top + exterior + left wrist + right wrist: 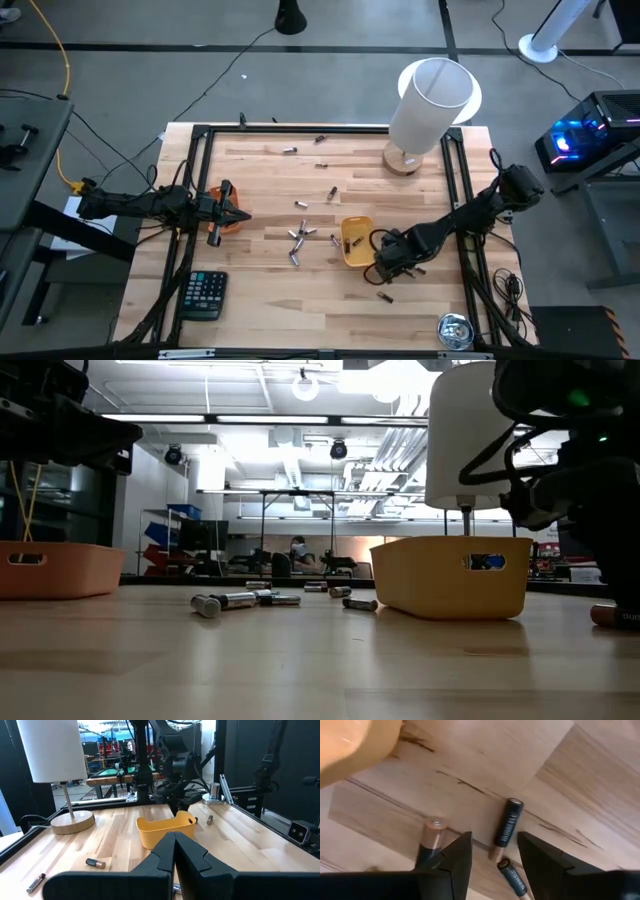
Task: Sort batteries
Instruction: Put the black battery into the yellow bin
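Three batteries (507, 827) — dark cylinders with copper-coloured ends — are seen on the table (270, 290) under the right gripper (492, 855), its jaws parted and empty, beside the yellow tray (352, 240). The left gripper (175, 851) is closed over the orange tray (230, 224), holding nothing.

Black-and-copper batteries (508, 827), yellow tray (355, 241), orange tray (55, 568), white lampshade (430, 105)

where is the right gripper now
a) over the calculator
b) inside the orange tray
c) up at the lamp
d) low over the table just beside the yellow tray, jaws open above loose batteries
d: in the high view the right gripper sits beside the yellow tray, and its wrist view shows the jaws apart over batteries lying on the table.
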